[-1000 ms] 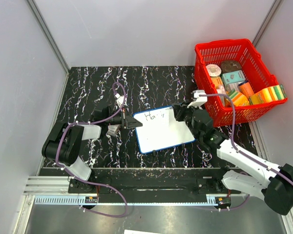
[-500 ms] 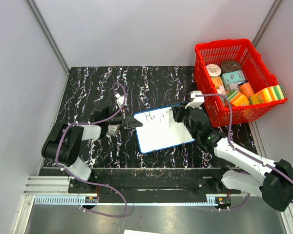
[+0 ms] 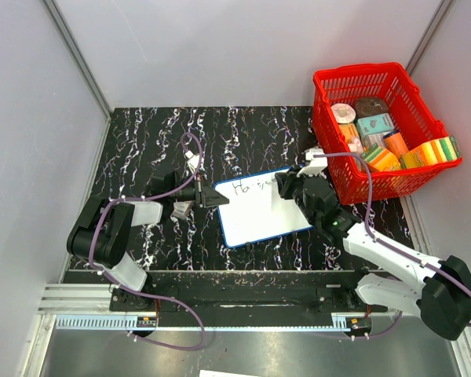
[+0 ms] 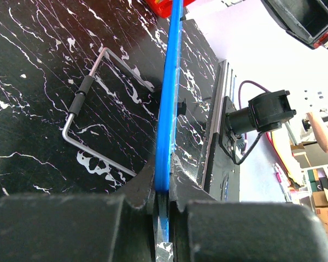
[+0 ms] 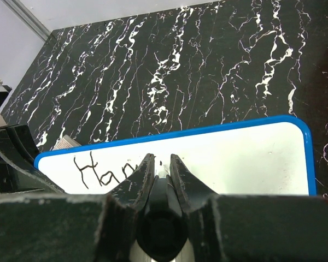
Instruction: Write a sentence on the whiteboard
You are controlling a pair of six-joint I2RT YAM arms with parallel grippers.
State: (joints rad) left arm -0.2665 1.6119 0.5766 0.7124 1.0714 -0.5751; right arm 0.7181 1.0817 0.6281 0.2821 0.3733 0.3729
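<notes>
Here, your left gripper (image 4: 163, 210) clamped on the left rim of the whiteboard (image 3: 263, 220), your right gripper (image 5: 162, 169) closed on a dark marker (image 5: 159, 218), tip just right of the sentence (image 5: 98, 170), reading "Han".

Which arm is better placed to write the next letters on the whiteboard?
Right. The right gripper is shut on the marker, its tip over the whiteboard beside the started sentence. The left gripper is shut on the whiteboard's edge, steadying it.
</notes>
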